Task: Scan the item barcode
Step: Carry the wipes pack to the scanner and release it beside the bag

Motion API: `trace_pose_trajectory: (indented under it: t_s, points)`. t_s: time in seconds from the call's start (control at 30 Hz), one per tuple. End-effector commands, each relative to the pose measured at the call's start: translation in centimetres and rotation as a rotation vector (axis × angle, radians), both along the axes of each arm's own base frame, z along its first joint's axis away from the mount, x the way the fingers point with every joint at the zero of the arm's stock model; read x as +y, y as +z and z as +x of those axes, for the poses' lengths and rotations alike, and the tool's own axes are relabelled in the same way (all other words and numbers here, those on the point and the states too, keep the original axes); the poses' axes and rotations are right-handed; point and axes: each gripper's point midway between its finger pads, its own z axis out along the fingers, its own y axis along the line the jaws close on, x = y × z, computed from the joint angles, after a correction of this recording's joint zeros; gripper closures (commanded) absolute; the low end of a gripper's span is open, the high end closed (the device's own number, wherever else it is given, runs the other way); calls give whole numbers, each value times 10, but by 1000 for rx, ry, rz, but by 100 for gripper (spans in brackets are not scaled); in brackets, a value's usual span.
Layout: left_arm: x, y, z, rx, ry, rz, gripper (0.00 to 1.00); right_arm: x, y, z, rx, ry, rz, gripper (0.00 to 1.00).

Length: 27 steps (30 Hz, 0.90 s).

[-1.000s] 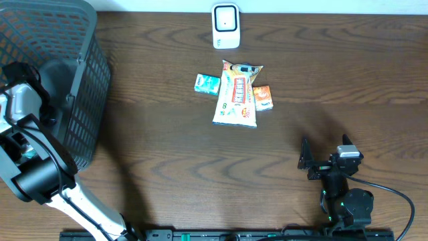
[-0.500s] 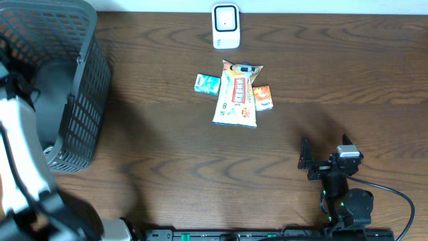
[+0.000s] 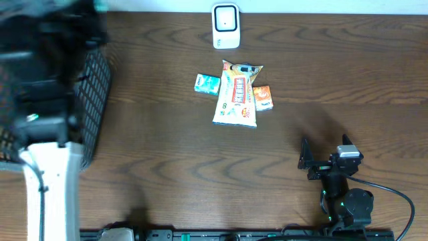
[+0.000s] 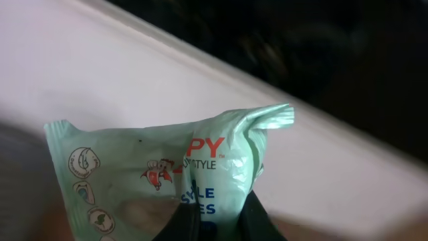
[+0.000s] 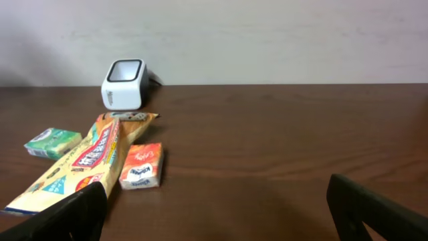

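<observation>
Pouch (image 4: 154, 174) clamped in left pincer (image 4: 212, 224)
You see crinkled, glossy mint-green film bunched at the grip; right pincer (image 5: 217, 201) stands released.

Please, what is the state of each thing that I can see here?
Left claw, shut on a green packet.
Right claw, open, holding nothing.
Scanner, standing upright.
Snack bag, lying flat.
Green box, lying flat.
Orange box, lying flat.
Basket, standing upright.

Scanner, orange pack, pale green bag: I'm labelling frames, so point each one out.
scanner (image 3: 226, 25), overhead view, its white top face.
orange pack (image 3: 262, 98), overhead view, middle of its face.
pale green bag (image 4: 154, 167), left wrist view, printed front.
</observation>
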Motion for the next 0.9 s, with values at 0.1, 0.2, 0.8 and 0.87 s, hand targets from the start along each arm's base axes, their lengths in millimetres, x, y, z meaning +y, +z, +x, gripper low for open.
trace_pose_trajectory:
  t_s: [0.1,0.2,0.8,0.87]
  points:
    - [-81,-67,33,123,-147,197,93,-3,-2,0,5,-14,-2,1]
    - [-109,-113,37,248,-212,220,93,-3,-2,0,5,-14,-2,1]
    - [-167,-319,-5,877,-393,369,92,-3,-2,0,5,-14,-2,1]
    - [-172,-324,-7,888,-404,378,92,-3,-2,0,5,-14,-2,1]
